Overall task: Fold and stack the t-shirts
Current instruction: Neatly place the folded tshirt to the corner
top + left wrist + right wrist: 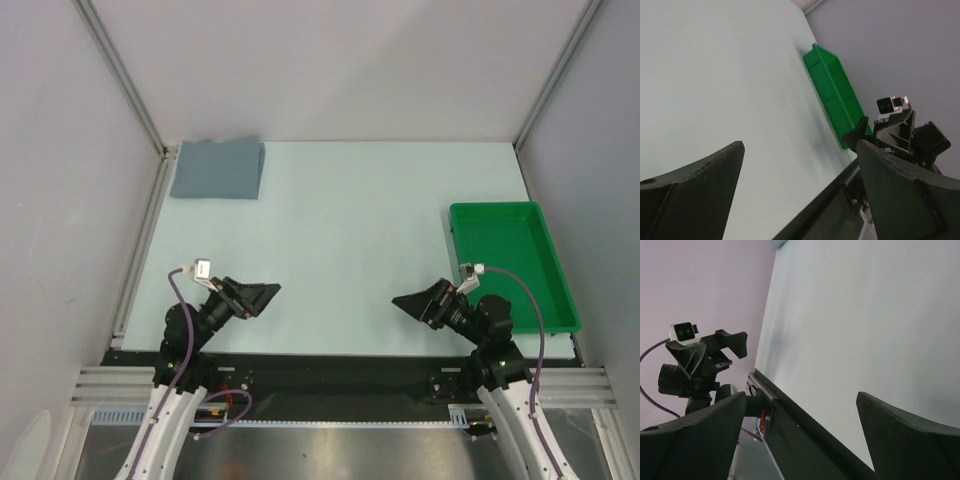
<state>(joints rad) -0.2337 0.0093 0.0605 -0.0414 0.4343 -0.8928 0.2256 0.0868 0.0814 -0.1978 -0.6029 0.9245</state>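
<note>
- Folded t-shirts: soft slate blue-grey cloth in a flat rectangle at the far-left corner of the smooth, pale surface, well apart from the green tray and farther back than it.
- Left tool: dark, wedge-shaped fingers spread apart with nothing between them, well left of the tray, pointing toward it.
- Right tool: the same black wedges, likewise apart and holding nothing, near the tray's near-left corner.
- Tray: glossy green plastic, shallow, rectangular, with raised walls, lying at the surface's right edge.
</note>
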